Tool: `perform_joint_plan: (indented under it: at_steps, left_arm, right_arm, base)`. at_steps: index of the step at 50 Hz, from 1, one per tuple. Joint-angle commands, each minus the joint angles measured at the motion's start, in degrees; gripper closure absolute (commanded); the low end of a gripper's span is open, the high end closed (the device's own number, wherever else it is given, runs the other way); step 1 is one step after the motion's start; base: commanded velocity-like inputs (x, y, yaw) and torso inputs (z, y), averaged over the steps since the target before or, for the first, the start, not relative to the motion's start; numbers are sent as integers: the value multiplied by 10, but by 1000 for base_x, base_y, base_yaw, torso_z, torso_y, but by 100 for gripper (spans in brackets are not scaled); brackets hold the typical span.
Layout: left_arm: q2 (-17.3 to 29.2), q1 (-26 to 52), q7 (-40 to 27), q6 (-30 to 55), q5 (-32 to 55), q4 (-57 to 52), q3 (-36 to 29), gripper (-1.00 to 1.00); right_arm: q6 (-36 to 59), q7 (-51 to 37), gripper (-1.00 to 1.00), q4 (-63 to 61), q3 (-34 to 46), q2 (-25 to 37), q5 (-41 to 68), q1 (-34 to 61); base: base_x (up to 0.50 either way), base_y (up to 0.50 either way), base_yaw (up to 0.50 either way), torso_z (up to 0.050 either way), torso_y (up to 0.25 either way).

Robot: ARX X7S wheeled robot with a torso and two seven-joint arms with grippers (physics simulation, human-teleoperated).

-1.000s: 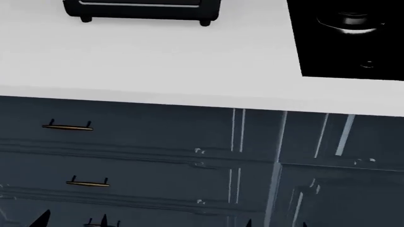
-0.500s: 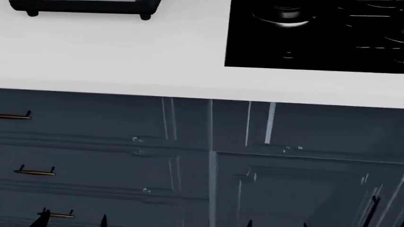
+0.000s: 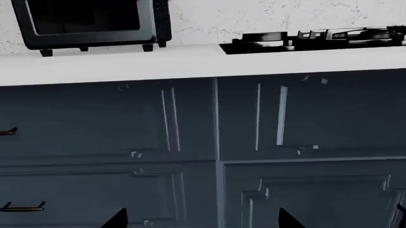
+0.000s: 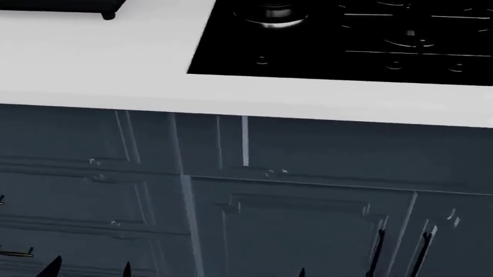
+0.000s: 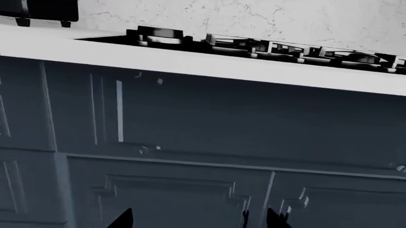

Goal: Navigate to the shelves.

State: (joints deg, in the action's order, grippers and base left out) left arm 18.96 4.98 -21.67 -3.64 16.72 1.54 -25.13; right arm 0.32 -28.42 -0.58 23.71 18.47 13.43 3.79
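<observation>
Shelves: none in any view. Against the cooktop (image 4: pixel 347 37) as landmark, the toaster oven (image 3: pixel 92 23) to its left has slid almost out of the head view, so the base is travelling rightward along the counter (image 4: pixel 100 69), search ongoing. Containers: closed drawers (image 3: pixel 95 123) below the oven, closed cabinet doors (image 4: pixel 308 231) under the cooktop, contents hidden; left gripper (image 3: pixel 199 219) and right gripper (image 5: pixel 199 218) spread wide, empty.

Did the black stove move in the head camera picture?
Yes. The cooktop slid left across the view along with the white counter, so the robot moved, not the stove.
</observation>
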Motion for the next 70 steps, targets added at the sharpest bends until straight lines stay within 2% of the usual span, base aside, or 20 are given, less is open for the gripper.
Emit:
perform_joint_plan:
  at_steps: [1, 70]
  left_arm:
    - [1, 0, -1, 0, 1, -2, -1, -100]
    - [6, 1, -9, 2, 5, -6, -9, -100]
  right_arm:
    - [-6, 1, -100, -4, 1, 2, 1, -2]
    - [-4, -6, -100, 0, 8, 7, 8, 0]
  base:
    - [-499, -30, 0, 0, 0]
    - [-501, 1, 0, 0, 0]
